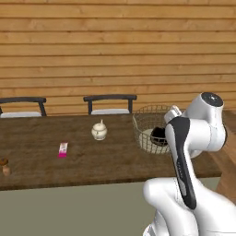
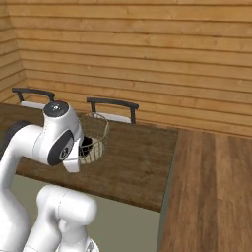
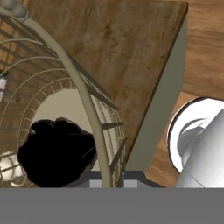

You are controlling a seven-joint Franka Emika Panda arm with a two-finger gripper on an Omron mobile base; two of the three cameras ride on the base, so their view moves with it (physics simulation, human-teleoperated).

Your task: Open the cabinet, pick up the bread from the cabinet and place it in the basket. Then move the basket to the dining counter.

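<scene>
The round tan wire-mesh basket was held above the long dark-brown plank dining counter, its rim pinched between the closed fingers of the gripper. Just beside those fingers, the dark, nearly black bread lump lay on the basket's pale base.

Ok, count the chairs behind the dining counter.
2. One chair stands at the far left behind the dining counter, the other chair nearer the middle, just left of the basket.
</scene>
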